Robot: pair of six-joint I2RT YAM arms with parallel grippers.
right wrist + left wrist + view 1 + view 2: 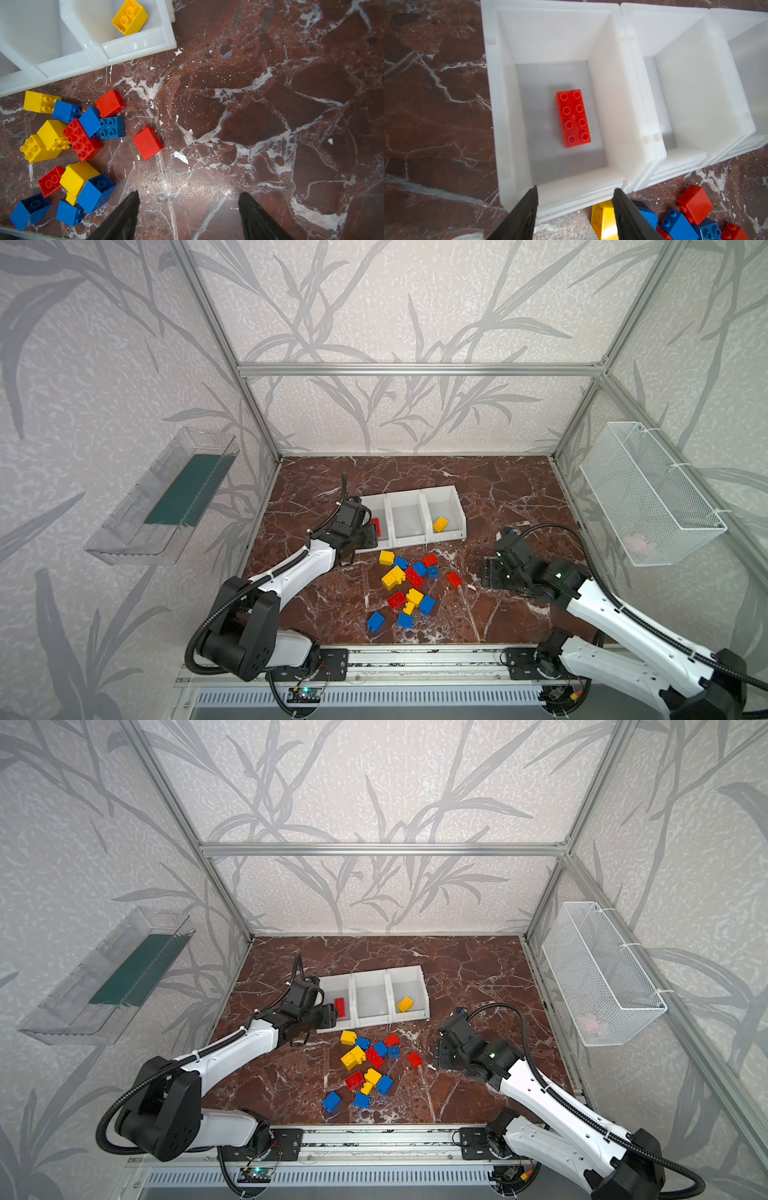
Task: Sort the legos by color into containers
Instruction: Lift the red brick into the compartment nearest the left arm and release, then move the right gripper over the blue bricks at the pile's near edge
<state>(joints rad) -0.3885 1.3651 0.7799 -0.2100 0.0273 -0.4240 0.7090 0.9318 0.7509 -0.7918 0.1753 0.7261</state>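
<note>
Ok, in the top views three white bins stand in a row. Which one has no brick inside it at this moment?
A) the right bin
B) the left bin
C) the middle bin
C: the middle bin shows only its bare floor, while the left bin holds a red two-by-four brick and the right bin holds a yellow brick.

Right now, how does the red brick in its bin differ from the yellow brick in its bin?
The red brick is long, with eight studs; the yellow brick is shorter. The red brick lies flat, studs up; the yellow brick sits tilted. Both lie alone in white bins.
</note>
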